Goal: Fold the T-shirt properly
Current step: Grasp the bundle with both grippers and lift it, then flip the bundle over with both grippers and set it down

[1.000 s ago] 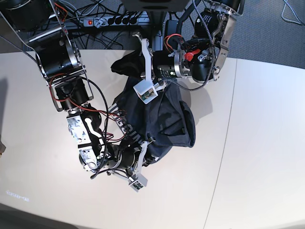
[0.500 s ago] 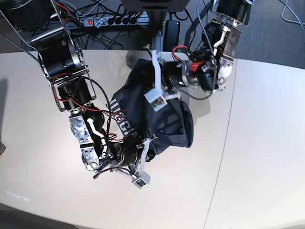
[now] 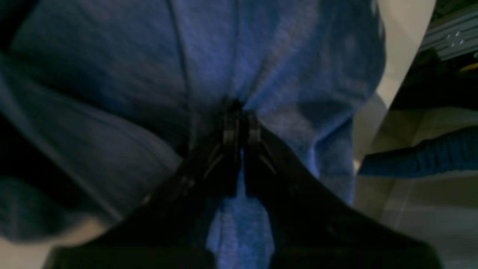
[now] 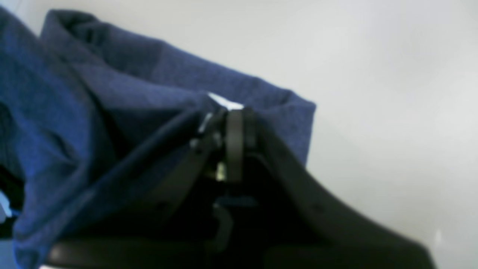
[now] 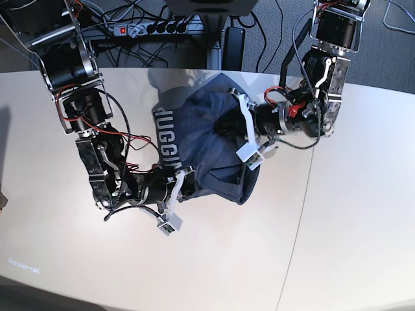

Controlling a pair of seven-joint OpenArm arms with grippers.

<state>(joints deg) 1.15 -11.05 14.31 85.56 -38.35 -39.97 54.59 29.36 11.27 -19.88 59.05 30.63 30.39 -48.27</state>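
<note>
The slate-blue T-shirt (image 5: 206,144) hangs bunched between both grippers above the pale table (image 5: 350,220), with white block letters (image 5: 166,139) showing along its left side. In the base view my left gripper (image 5: 225,126) reaches in from the right and grips the shirt's upper folds. Up close, the left gripper (image 3: 241,112) is shut on gathered T-shirt (image 3: 283,56) fabric. My right gripper (image 5: 189,184) holds the lower left edge. In its wrist view the right gripper (image 4: 233,112) is shut on a T-shirt (image 4: 112,112) fold, a small white patch showing at the tips.
A power strip (image 5: 146,27) and loose cables lie behind the table's far edge. A seam (image 5: 305,194) runs down the tabletop right of the shirt. Each arm's white camera mount (image 5: 249,155) juts out beside the cloth.
My left gripper has swung right and down with its cloth. My right gripper has moved left. The shirt is drawn wider and the white letters have turned further into view.
</note>
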